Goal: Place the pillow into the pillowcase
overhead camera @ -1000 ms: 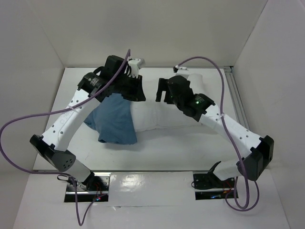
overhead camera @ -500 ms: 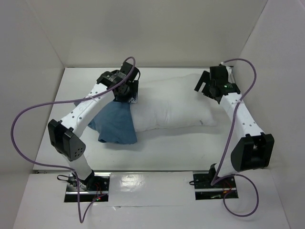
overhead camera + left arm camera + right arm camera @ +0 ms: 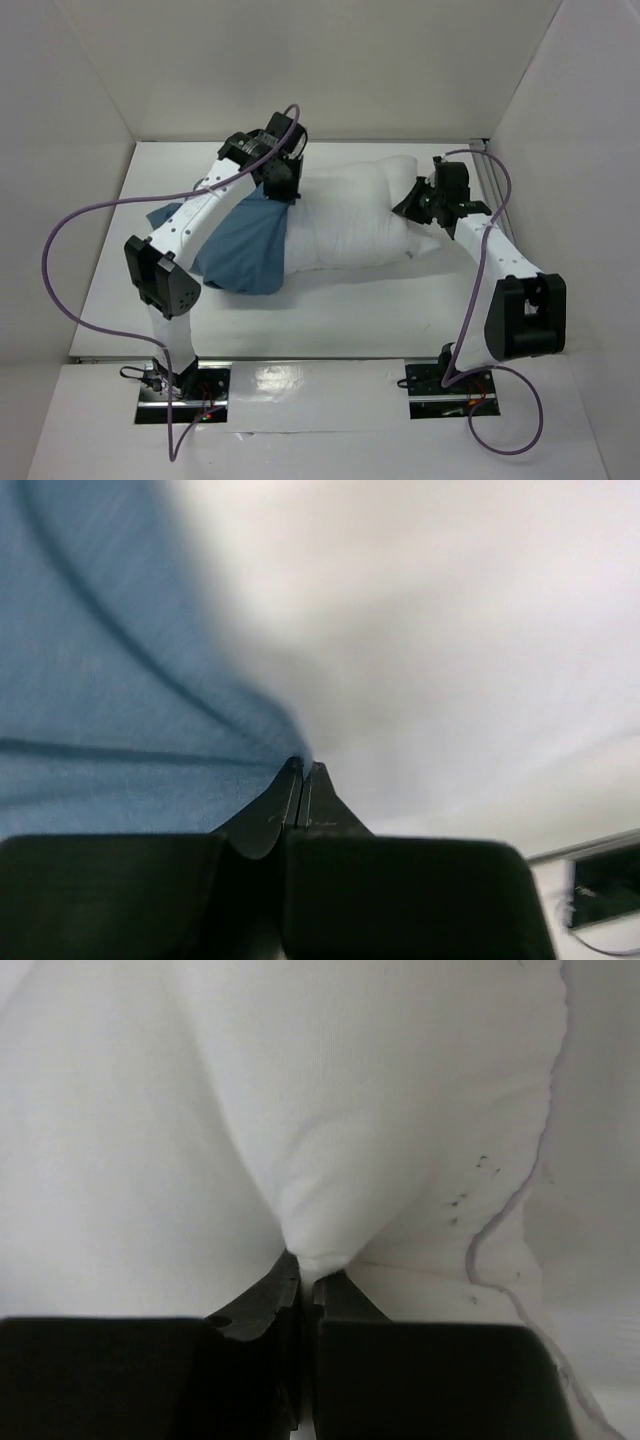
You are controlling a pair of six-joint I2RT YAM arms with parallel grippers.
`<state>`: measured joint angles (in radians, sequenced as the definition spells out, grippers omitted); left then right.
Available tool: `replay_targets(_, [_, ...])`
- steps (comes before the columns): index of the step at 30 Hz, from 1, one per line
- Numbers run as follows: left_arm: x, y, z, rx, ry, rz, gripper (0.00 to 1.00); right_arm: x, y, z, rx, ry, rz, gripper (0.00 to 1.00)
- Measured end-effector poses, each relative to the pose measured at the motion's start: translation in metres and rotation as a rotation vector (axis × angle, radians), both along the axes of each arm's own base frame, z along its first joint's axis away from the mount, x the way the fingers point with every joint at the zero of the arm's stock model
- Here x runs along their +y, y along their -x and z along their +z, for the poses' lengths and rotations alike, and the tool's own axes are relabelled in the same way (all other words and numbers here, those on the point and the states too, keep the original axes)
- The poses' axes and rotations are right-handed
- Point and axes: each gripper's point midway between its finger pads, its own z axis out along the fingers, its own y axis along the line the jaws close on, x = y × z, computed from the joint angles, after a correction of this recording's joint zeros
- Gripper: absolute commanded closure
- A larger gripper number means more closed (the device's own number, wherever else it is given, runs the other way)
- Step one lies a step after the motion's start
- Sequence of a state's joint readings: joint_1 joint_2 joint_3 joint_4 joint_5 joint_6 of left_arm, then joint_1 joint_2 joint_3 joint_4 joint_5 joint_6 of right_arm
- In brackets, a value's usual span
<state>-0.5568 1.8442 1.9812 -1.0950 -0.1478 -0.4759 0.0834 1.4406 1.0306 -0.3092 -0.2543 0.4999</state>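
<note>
Pinching thin folds, the left gripper [image 3: 303,770] holds the pillowcase [image 3: 245,250] at 10 o'clock, the right gripper [image 3: 305,1260] the pillow [image 3: 350,225] at 3 o'clock; tension may pull either free.

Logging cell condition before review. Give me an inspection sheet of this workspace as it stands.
Surface: white table, glossy strip at near edge.
Job's things: white pillow across the middle, mostly uncovered; blue pillowcase bunched at its left end.
Clutter: nothing seen.
Tools: left tool shut on the pillowcase edge; right tool shut on a pillow fold.
Cables: purple cables loop wide off both arms.
Surroundings: plain white walls.
</note>
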Motion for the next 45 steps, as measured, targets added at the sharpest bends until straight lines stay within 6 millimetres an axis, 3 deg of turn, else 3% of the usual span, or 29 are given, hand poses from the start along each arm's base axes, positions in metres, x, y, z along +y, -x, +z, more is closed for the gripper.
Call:
replay_targets(5, [-0.076,-0.030,0.046,-0.081,0.217,-0.161,1.00,0.029,-0.006,0.047,-0.112,-0.050,0.051,1.00])
replay_targets(7, [-0.103,-0.033,0.062,-0.100,0.311,-0.214,1.00,0.039,-0.012,0.083,-0.187,-0.038,0.061,1.00])
replay_targets(10, [-0.125,-0.025,0.075,-0.087,0.423,-0.271,1.00,0.050,-0.013,0.145,-0.329,-0.021,0.055,1.00])
replay_targets(13, [-0.137,-0.018,0.079,-0.061,0.491,-0.302,1.00,0.065,0.013,0.198,-0.482,-0.039,0.061,1.00])
replay_targets(15, [-0.146,-0.012,0.078,-0.031,0.528,-0.325,1.00,0.075,0.037,0.211,-0.547,-0.063,0.068,1.00])
replay_targets(18, [-0.153,0.000,0.070,0.016,0.542,-0.353,1.00,0.078,0.061,0.190,-0.537,-0.081,0.036,1.00])
replay_targets(23, [-0.152,-0.002,0.055,0.037,0.520,-0.339,1.00,0.071,0.078,0.106,-0.364,-0.018,-0.054,1.00])
replay_targets(27, [-0.146,-0.016,0.056,-0.012,0.499,-0.310,1.00,0.058,0.091,0.058,-0.219,0.080,-0.094,1.00])
replay_targets(30, [-0.142,-0.028,0.059,-0.069,0.480,-0.300,0.99,0.055,0.098,0.049,-0.178,0.105,-0.093,1.00])
replay_targets(32, [-0.139,-0.037,0.062,-0.102,0.472,-0.293,0.73,0.053,0.095,0.047,-0.168,0.111,-0.099,1.00])
replay_targets(34, [-0.133,-0.044,0.062,-0.131,0.448,-0.292,0.34,0.050,0.088,0.043,-0.152,0.115,-0.110,1.00])
replay_targets(36, [-0.128,-0.048,0.060,-0.143,0.426,-0.288,0.22,0.046,0.078,0.037,-0.134,0.117,-0.124,1.00])
replay_targets(38, [-0.121,-0.049,0.058,-0.155,0.386,-0.288,0.17,0.043,0.069,0.030,-0.112,0.112,-0.132,1.00])
replay_targets(41, [-0.101,-0.044,0.056,-0.180,0.298,-0.252,0.19,0.038,0.057,0.027,-0.097,0.094,-0.143,1.00])
replay_targets(42, [-0.089,-0.040,0.054,-0.189,0.260,-0.224,0.25,0.036,0.055,0.028,-0.101,0.086,-0.145,1.00])
replay_targets(45, [-0.041,-0.015,0.050,-0.225,0.141,-0.103,0.30,0.034,0.047,0.035,-0.120,0.063,-0.143,1.00])
